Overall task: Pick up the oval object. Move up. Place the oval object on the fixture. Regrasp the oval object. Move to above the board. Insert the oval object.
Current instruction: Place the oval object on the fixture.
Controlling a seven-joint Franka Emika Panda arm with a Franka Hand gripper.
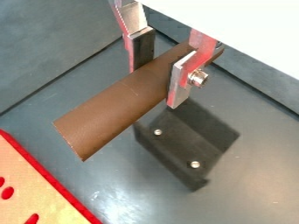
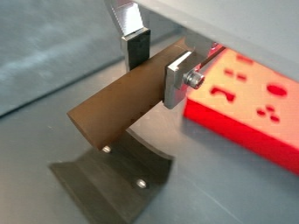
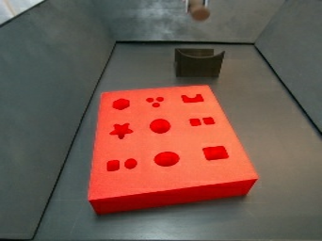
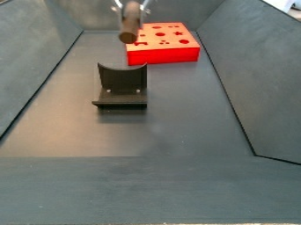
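Wrist views show the gripper (image 1: pixel 163 61) clamped on the oval object (image 1: pixel 117 109), apparently above the fixture (image 1: pixel 187 144). Step: move up completed; next, lower peg into the notch.

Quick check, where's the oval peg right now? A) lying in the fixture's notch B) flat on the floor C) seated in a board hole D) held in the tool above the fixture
D: in both wrist views the tool has its fingers closed on the oval peg, which hangs clear above the fixture; the fixture's notch is bare and the board sits apart.
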